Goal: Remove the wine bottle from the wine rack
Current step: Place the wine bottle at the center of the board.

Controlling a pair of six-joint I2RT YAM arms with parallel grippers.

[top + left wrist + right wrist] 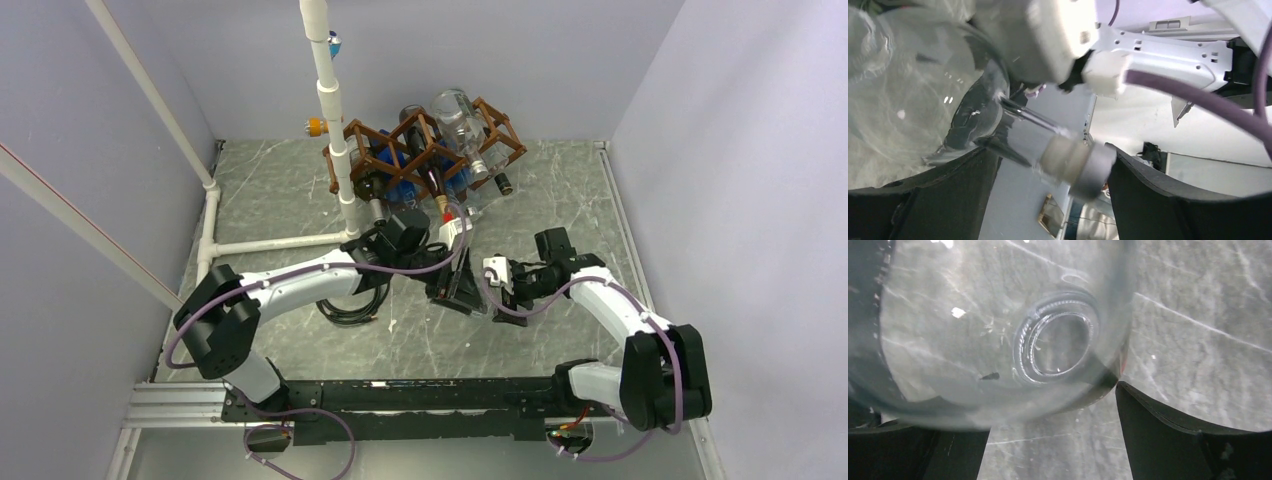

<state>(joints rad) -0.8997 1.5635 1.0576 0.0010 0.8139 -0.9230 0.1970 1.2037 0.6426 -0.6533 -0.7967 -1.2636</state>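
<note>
The grey marbled table point(300, 340) carries a white PVC pipe frame point(327, 90), which stands just beside the left end of the wine rack point(397, 133). The rack sits at the far side of the table, near the back wall. It holds other bottles: a clear one point(455, 115) in its upper row and dark ones point(382, 186) lower down, necks pointing toward the arms.

Both arms reach to one spot in front of the rack, a little apart from its lower row. The left gripper point(458, 285) and the right gripper point(497, 278) meet there almost nose to nose.

Between them is the wine bottle point(973, 325), clear glass and out of the rack's cells (in the overhead view it is nearly invisible). In the right wrist view its wide body fills the gap, with glass against both fingers point(1168, 435), but the right jaws are spread wide and still opening, not clamped on it. In the left wrist view the neck slants across the gap and its pale cap point(1078, 162) lies against one finger point(1168, 200). The left jaws stand apart around the neck and do not pinch it.
</note>
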